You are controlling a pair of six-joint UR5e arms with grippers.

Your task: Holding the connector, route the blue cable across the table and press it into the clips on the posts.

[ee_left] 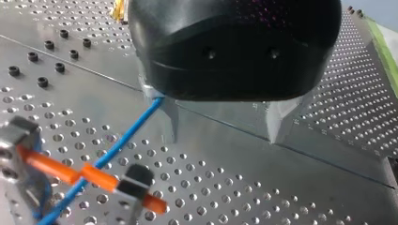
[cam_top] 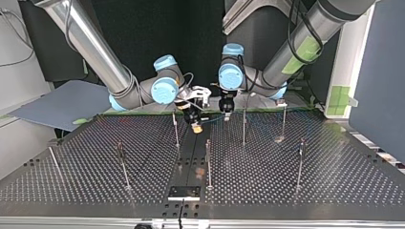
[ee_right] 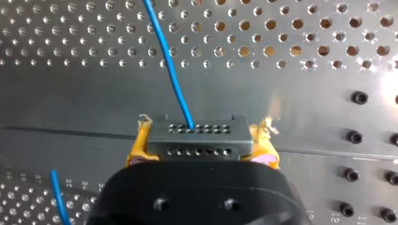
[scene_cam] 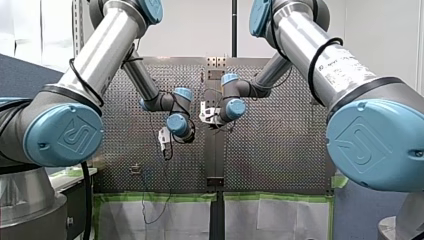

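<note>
Right side: my right arm (scene_cam: 320, 55) comes in high, elbow bent, wrist turned down near the middle of the surface. Right end effector (ee_right: 201, 149): yellow pads (ee_right: 263, 145) pressed against both sides of the grey connector (ee_right: 197, 129), pinching it. The blue cable (ee_right: 170, 65) leaves the connector's holed face and runs ahead over the perforated plate.

Left side: my left arm (scene_cam: 100, 60) is folded likewise, with its wrist just beside the right one. Left end effector (ee_left: 225, 138): metal fingers (ee_left: 170, 124) spread apart. The cable passes the base of one finger, then slants behind the orange bar of a clip (ee_left: 94, 176) nearby. Cannot tell whether the cable is seated in it.

Top view: both end effectors are close together at the far middle of the surface (cam_top: 296, 191), the right one low over the solid centre strip (cam_top: 191, 157). Thin upright posts (cam_top: 208, 162) stand scattered across the grey perforated metal.

Room: a blue-grey panel (cam_top: 62, 107) lies off the top view's left. Green tape (scene_cam: 155, 197) edges pale sheets at the front view's bottom.
</note>
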